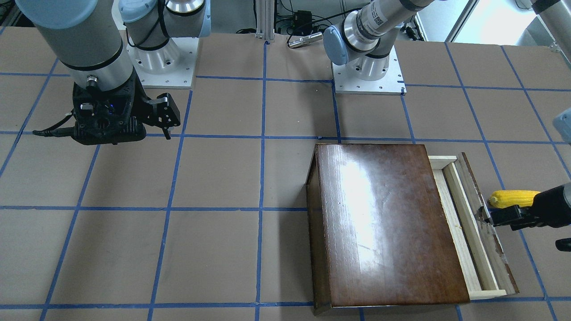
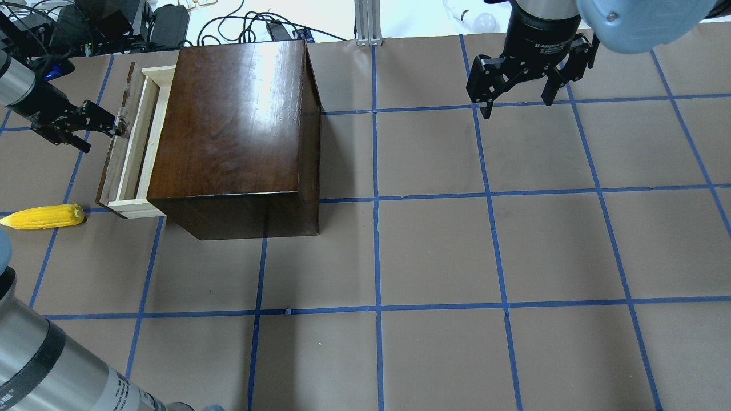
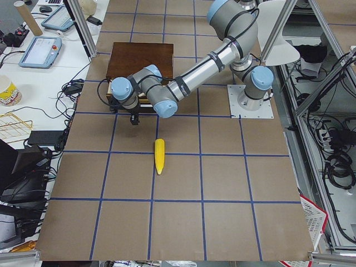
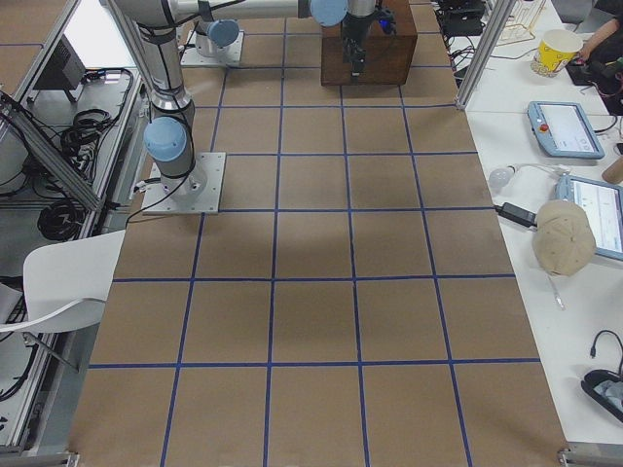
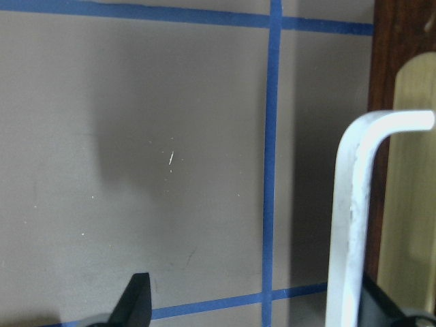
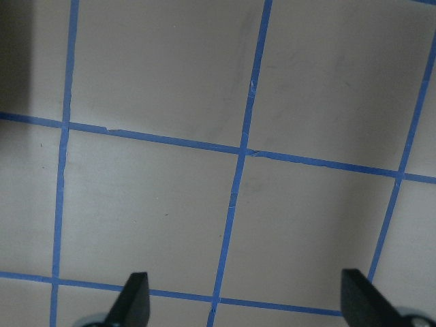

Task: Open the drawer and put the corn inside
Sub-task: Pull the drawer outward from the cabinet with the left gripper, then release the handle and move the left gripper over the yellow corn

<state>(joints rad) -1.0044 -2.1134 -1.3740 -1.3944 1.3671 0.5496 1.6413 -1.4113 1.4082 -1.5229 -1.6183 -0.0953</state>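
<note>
The drawer [image 2: 134, 142] of the dark-brown box [image 2: 234, 125] stands pulled partly out, its pale wood tray showing; it also shows in the front view [image 1: 464, 223]. My left gripper [image 2: 105, 134] is open at the drawer's front panel. In the left wrist view the white handle [image 5: 351, 204] stands between the fingers, close to the right one. The yellow corn [image 2: 43, 217] lies on the table beside the drawer's near end, apart from the gripper; it also shows in the front view [image 1: 513, 198]. My right gripper [image 2: 519, 108] is open and empty, hovering far to the right.
The table is brown paper with a blue tape grid [image 2: 377, 197]. The box stands at the far left. The arm bases [image 1: 368, 76] sit at the robot's edge. Cables and gear [image 2: 114, 23] lie beyond the table's far edge.
</note>
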